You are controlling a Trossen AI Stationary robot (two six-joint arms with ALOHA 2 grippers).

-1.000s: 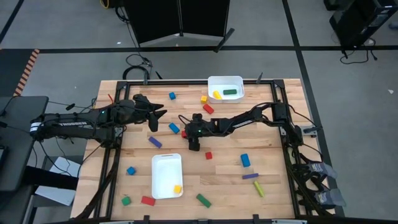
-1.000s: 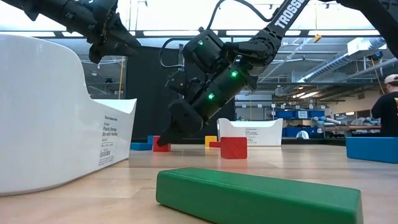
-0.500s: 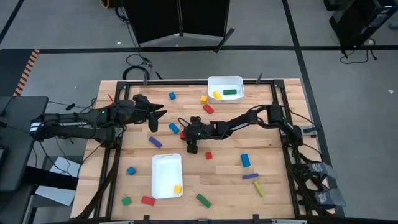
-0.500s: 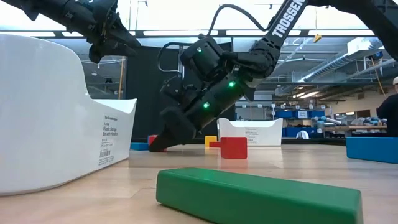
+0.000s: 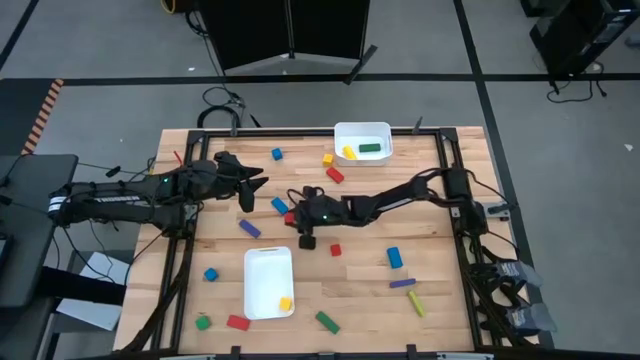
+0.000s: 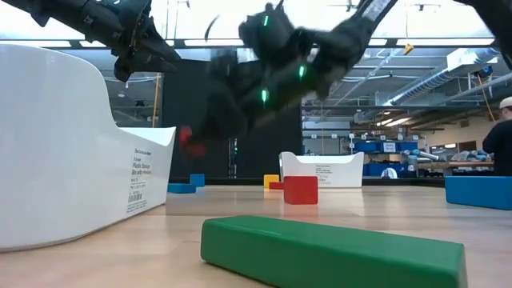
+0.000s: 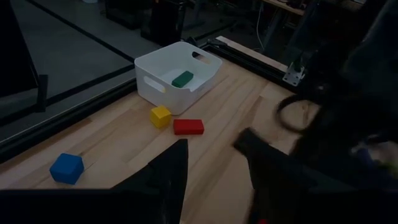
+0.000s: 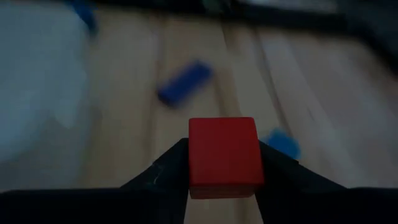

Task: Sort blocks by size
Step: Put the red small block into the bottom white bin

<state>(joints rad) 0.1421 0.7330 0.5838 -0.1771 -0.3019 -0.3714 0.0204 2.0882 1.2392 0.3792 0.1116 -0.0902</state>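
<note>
- Right gripper (image 5: 293, 215) is pinching a small red plastic cube (image 8: 222, 152) square between both fingers. It hangs in the air just beyond the far end of the near white plastic tray (image 5: 247, 285).
- That tray holds one small yellow cube (image 5: 285, 303), so I judge it is the small-size bin. Carry the red cube over its middle, go low, then let go. Dropping from height risks a bounce-out.
- Keep the cube level and clear the tray rim before you descend.
- Left gripper (image 5: 255, 190) waits off the tray's far left corner, fingers spread, nothing in them. Keep your path away from it.
- Count on the high view, 17 blocks: 4 red (held one included), 4 blue, 4 yellow, 3 green, 2 purple.
- 2 white trays. The second white tray (image 5: 340, 130), at the table edge farthest from the near tray, holds 1 yellow and 1 green bar.
- 13 blocks lie loose on the wooden table (image 5: 440, 225).
</note>
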